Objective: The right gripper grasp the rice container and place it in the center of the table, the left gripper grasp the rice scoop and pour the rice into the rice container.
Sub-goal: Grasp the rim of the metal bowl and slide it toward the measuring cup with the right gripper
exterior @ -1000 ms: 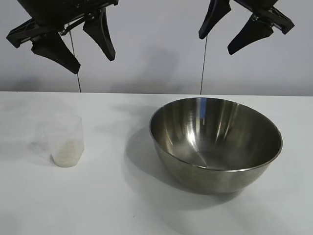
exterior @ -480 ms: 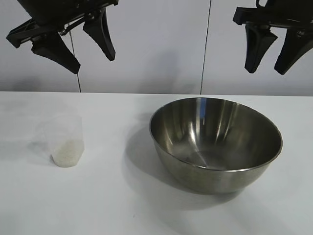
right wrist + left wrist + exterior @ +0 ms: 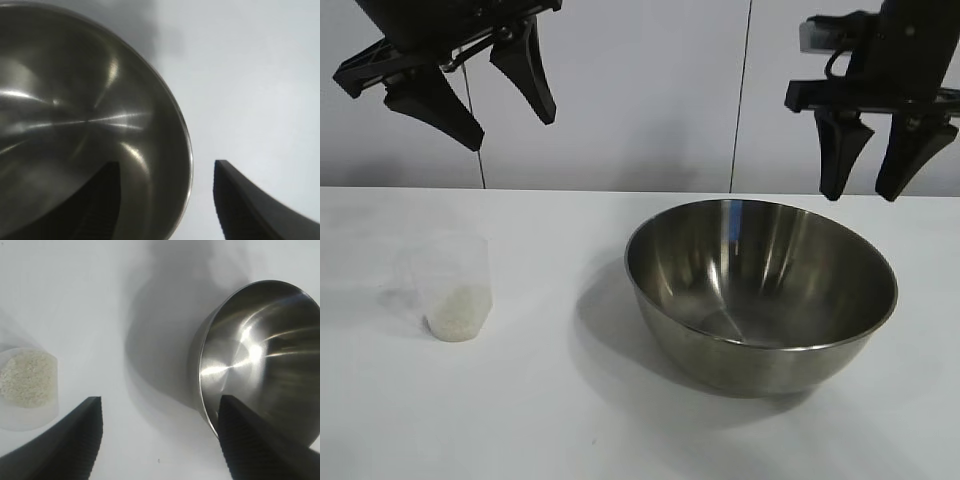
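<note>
Exterior view. Table [image 3: 570,420]: white top, carrying two items. Rice container [image 3: 761,292]: steel bowl, upright, inside bare; taken here as the landmark. Rice scoop [image 3: 453,287]: clear plastic cup, upright, well apart from the rice container on its left-arm side. Rice [image 3: 457,310]: low white layer in the bottom of the scoop. Right gripper [image 3: 866,186]: pointing straight down, above the far rim of the rice container on its right-arm side, clear of the metal; jaws apart, nothing between them. Left gripper [image 3: 510,136]: high over the table, up and away from the rice container on the scoop's side, above and behind the scoop; jaws spread wide, holding nothing.

Left wrist view. Rice container [image 3: 260,360]: rim and bright interior shown, casting a broad shadow on the table [image 3: 100,300]. Rice scoop [image 3: 27,387]: seen from above, well apart from the rice container, with the rice [image 3: 27,377] covering its floor. Left gripper [image 3: 157,440]: both fingers visible, spread wide with bare table between them, one finger overlapping the container's rim in this picture.

Right wrist view. Rice container [image 3: 80,125]: fills most of the picture. Right gripper [image 3: 167,200]: jaws apart, straddling the container's rim, one finger over the interior, the other over the table [image 3: 250,75] outside; contact cannot be told.
</note>
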Action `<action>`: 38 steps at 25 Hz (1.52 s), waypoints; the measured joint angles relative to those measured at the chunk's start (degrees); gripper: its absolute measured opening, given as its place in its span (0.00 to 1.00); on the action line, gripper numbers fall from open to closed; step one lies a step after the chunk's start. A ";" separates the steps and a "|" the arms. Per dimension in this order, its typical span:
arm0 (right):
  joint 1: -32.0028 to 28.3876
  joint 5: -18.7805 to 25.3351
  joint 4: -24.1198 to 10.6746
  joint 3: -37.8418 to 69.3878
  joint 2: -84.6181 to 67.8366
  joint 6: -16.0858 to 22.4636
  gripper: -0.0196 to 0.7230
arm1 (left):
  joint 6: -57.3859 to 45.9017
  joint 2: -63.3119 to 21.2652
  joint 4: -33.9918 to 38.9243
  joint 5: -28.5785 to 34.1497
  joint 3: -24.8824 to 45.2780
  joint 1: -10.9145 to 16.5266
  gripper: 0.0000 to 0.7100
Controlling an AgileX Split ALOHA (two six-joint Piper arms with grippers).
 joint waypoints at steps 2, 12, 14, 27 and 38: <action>0.00 -0.04 0.00 0.00 2.29 -0.63 0.60 | 0.00 0.00 0.00 0.00 0.00 0.00 0.68; 0.00 -3.03 4.01 0.00 12.07 -2.94 0.63 | 0.00 0.00 0.00 0.00 0.00 0.00 0.68; 0.00 -3.53 6.17 0.00 12.80 -5.08 0.52 | 0.00 0.00 0.00 0.00 0.00 0.00 0.68; -2.87 -3.92 14.81 -0.12 10.05 -13.05 0.05 | 0.00 0.00 0.00 0.00 0.00 0.00 0.68; -2.31 -2.39 18.58 -0.17 4.91 -11.93 0.04 | 0.00 0.00 0.00 0.00 0.00 0.00 0.68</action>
